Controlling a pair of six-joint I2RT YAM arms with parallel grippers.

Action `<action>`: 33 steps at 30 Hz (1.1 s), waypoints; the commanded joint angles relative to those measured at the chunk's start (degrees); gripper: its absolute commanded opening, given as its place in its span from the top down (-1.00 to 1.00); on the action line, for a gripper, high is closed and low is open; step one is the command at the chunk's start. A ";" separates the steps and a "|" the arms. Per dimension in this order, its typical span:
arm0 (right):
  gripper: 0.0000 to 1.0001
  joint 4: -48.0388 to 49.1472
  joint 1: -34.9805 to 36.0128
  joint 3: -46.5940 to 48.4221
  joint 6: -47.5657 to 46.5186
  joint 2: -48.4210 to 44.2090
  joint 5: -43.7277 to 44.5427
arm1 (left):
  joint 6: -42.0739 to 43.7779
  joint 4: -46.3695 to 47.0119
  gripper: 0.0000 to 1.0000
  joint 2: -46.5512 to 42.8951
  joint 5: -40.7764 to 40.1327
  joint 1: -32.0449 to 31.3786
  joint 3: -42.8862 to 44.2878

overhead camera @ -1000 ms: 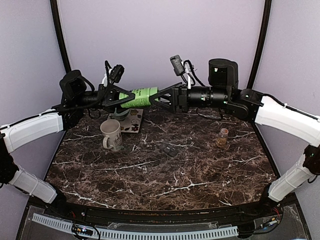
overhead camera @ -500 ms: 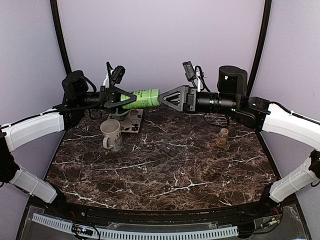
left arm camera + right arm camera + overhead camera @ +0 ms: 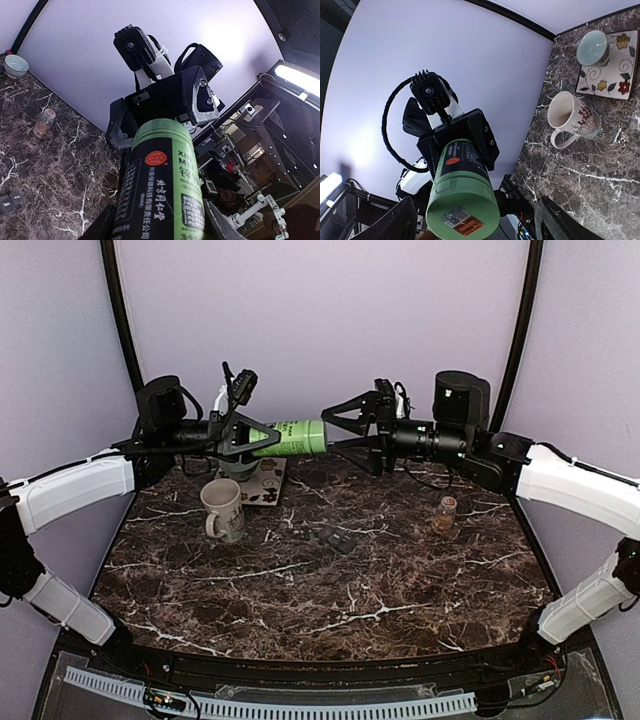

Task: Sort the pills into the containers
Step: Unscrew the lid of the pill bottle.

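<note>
Alignment matters most in what appears to be the step in hand: taking the free end of the green bottle so that it can be opened. The left gripper is clamped around the bottle's body and holds it level in the air. The free end points straight into the right gripper, whose jaws stand wide apart just off that end, not touching it as far as the views show. To do this well, the right gripper should centre the bottle's end between its fingers, slide over the end section only, close squarely, and then twist about the bottle's long axis while the left grip holds firm. An off-centre bite would likely cock the bottle or let it slip. The containers, a dark grey compartment strip, lie on the table below the right gripper and nearer than it. A little jar with tan contents stands beneath its wrist. Single pills are too small to make out.
</note>
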 commanded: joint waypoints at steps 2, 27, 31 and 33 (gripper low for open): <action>-0.63 2.31 -0.02 2.32 4.69 1.35 -2.41 | 4.75 -2.89 1.00 -0.10 1.14 -0.04 3.57; 0.25 -3.11 0.43 7.73 0.98 5.51 -5.64 | 8.11 -6.01 1.00 2.02 -0.42 -0.02 5.28; 0.50 -4.80 0.47 8.12 -3.54 5.24 -5.30 | 5.18 -3.10 1.00 2.13 -0.78 -0.04 4.40; 0.49 -4.86 0.39 8.12 -7.80 4.90 -5.37 | 2.67 -0.66 1.00 2.20 -0.65 -0.01 3.72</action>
